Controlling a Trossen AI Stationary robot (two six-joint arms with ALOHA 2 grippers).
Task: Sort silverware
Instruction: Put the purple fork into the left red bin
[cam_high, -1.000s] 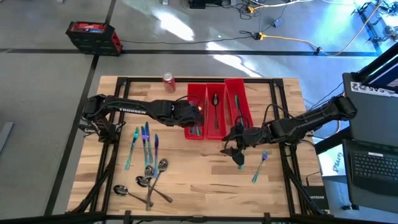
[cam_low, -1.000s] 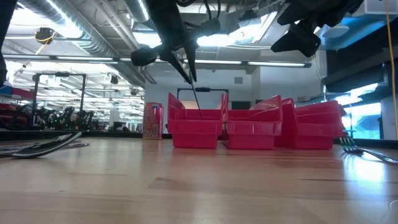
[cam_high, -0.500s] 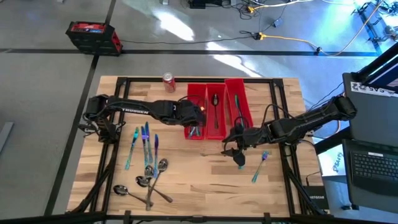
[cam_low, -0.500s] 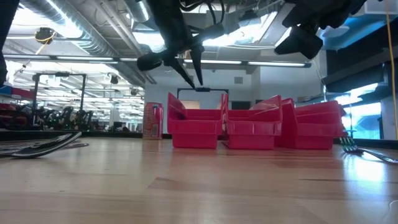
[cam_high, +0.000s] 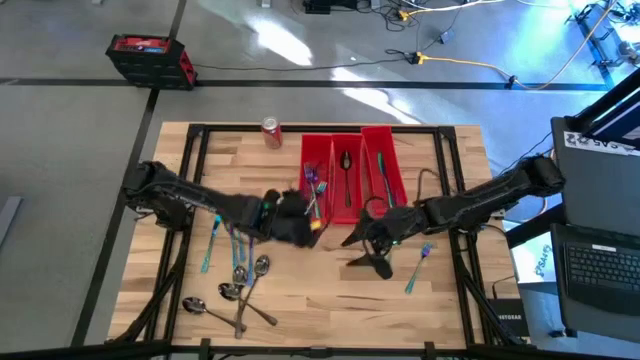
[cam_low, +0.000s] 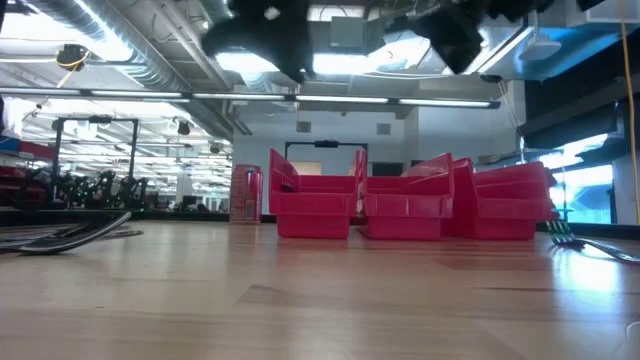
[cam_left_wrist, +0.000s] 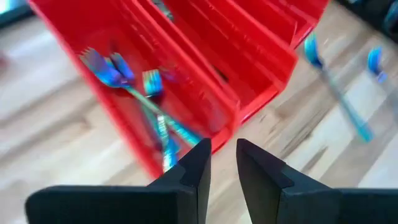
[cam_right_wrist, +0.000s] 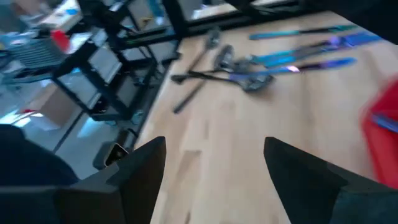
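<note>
Three red bins (cam_high: 345, 180) stand side by side at the table's far middle. The left bin (cam_left_wrist: 106, 106) holds iridescent forks (cam_left_wrist: 134, 81), and the middle bin a spoon (cam_high: 346, 165). Loose silverware (cam_high: 235, 265) lies at the near left: blue pieces and dark spoons (cam_right_wrist: 249, 68). Two blue forks lie at the near right. My left gripper (cam_high: 300, 228) hovers just near of the left bin, its fingers (cam_left_wrist: 222, 146) slightly apart with nothing between them. My right gripper (cam_high: 363, 250) hovers near of the bins, wide open (cam_right_wrist: 214, 146) with nothing in it.
A red soda can (cam_high: 271, 132) stands at the far edge, left of the bins. A black frame (cam_high: 190, 180) runs along the table's sides. Bare wood lies between the two grippers and the near edge. In the low view both grippers are dark blurs above the bins (cam_low: 400, 200).
My left gripper held a fork hanging down into the left bin, then let it go there. It has since swung a little toward the near edge, rolling as it went. My right gripper has shifted a little toward the near edge.
</note>
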